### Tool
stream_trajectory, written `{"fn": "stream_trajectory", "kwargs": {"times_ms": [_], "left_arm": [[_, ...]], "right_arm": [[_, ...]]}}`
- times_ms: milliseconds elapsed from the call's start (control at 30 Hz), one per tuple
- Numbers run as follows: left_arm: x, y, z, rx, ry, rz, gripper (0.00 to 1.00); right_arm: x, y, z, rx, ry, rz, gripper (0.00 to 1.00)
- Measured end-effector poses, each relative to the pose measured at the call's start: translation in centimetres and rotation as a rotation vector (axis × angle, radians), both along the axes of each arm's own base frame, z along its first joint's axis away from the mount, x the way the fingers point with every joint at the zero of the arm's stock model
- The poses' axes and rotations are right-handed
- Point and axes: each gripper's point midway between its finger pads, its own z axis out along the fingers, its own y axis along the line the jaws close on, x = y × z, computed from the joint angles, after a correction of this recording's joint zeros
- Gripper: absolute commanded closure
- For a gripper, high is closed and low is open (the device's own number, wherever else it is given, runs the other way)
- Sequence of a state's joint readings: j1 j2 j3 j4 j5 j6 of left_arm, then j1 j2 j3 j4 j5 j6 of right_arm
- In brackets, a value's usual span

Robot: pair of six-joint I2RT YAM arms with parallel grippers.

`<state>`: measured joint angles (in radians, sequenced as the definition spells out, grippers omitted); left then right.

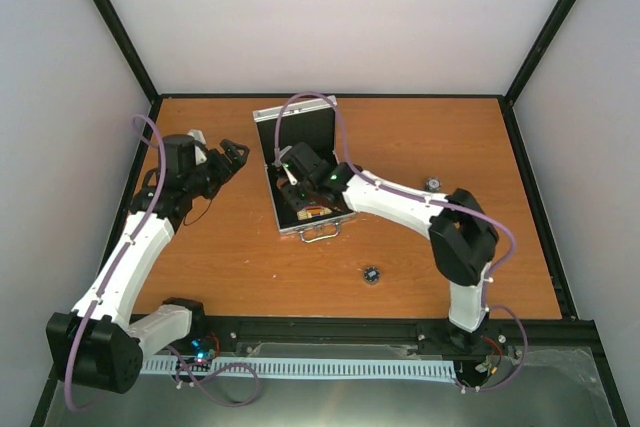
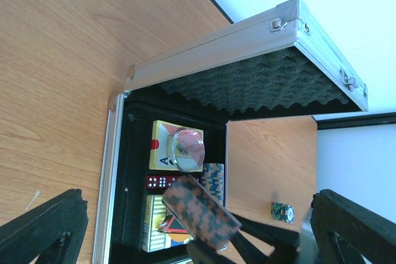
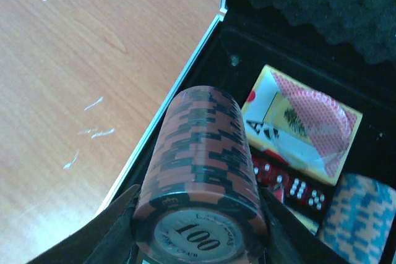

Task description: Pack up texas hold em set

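With the right claw [image 3: 198,230] clamped on the brown chip stack [image 3: 201,153] over the open case [image 1: 310,229] at the overhead view's upper middle, lower it level into the case's empty left side, clear of the dice [image 3: 297,187], leaving the left claw [image 1: 235,156] wide open.

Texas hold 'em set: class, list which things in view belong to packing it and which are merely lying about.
Belong: case; brown chip stack in right claw; near loose stack; far loose stack; cards; dice; blue chip stack.
Lying about: only the white cable strip.
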<state>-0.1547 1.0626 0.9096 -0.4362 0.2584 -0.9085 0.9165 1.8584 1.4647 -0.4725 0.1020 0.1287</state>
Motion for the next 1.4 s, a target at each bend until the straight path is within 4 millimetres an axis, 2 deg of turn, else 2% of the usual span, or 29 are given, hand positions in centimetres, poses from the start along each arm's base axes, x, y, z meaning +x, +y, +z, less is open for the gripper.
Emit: {"fn": "stream_trajectory", "kwargs": {"times_ms": [100,233,467,600,733,867,933,1000,1067,1167,1233,1267,1333,1400], "left_arm": [[-0.1,0.0,-0.1,-0.003,0.006,0.003,0.00],[-0.3,0.1,-0.3,0.000,0.017,0.002,0.00],[-0.4,0.1,-1.0,0.021,0.054,-0.009,0.00],[-0.2,-0.2,-1.2,0.027,0.065,-0.026,0.00],[-0.3,-0.3,-1.6,0.036,0.081,-0.045,0.00],[-0.4,0.0,-1.9,0.046,0.092,-0.049,0.00],[-0.4,0.2,-1.9,0.047,0.088,-0.055,0.00],[-0.3,0.2,-1.7,0.054,0.074,-0.072,0.02],[-0.2,0.0,-1.5,0.076,0.038,-0.109,0.05],[-0.2,-0.6,-1.6,0.129,-0.018,-0.189,0.09],[-0.5,-1.3,-2.4,0.176,-0.040,-0.265,0.11],[-0.8,-1.9,-2.9,0.191,-0.045,-0.304,0.11],[-1.3,-3.8,-3.8,0.219,-0.059,-0.410,0.11],[-1.8,-5.9,-4.7,0.226,-0.070,-0.511,0.11]], "right_arm": [[1.3,1.2,-0.7,-0.027,-0.030,-0.008,0.75],[2.6,1.7,-2.0,-0.072,-0.056,-0.022,0.75],[3.3,1.9,-5.0,-0.146,-0.058,-0.025,0.73],[2.6,2.4,-6.8,-0.175,-0.037,-0.002,0.59],[1.7,2.4,-7.3,-0.193,-0.015,0.015,0.40],[1.3,2.7,-6.9,-0.176,0.008,0.029,0.25],[0.8,2.6,-6.2,-0.168,0.018,0.037,0.21],[0.5,2.4,-4.1,-0.144,0.011,0.039,0.18],[0.3,2.0,-1.0,-0.102,-0.017,0.032,0.17],[0.0,0.7,5.1,-0.004,-0.073,0.003,0.16],[-0.2,-1.3,8.6,0.071,-0.097,-0.039,0.15],[0.1,-2.7,9.6,0.096,-0.102,-0.067,0.15],[0.8,-6.1,10.4,0.128,-0.097,-0.140,0.15],[1.8,-10.2,9.5,0.126,-0.072,-0.230,0.15]]}}
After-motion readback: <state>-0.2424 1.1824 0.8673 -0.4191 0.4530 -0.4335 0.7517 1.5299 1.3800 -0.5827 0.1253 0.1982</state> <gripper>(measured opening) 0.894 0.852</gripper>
